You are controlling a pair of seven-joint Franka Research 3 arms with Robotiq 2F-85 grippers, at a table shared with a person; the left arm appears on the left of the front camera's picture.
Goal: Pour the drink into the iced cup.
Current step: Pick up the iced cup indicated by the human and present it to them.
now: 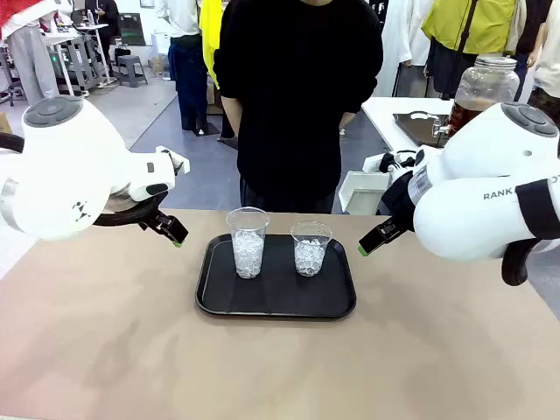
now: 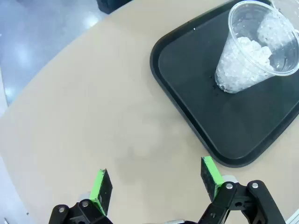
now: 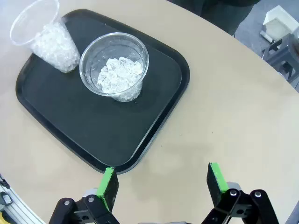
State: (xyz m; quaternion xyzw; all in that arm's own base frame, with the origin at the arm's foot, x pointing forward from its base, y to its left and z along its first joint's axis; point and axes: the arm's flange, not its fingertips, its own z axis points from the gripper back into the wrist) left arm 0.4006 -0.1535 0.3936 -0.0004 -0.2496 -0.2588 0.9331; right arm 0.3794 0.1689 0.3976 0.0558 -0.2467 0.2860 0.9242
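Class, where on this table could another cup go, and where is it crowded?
Bare: the table nearer than the tray, and beside it below the open left gripper and right gripper; also the tray's near half. Crowded: its far half, with the taller cup and shorter cup.

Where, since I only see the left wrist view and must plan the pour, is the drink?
Observer: The amber-brown drink sits in a large clear glass dispenser jar behind the right arm, beyond the table's far right corner.
Operator: Is there a second iced cup?
Observer: Yes; on the black rectangular tray a shorter clear plastic cup stands right of the tall clear plastic cup, both holding ice.
Operator: And the right gripper?
Observer: The right gripper is open, hovering by the tray's right edge.
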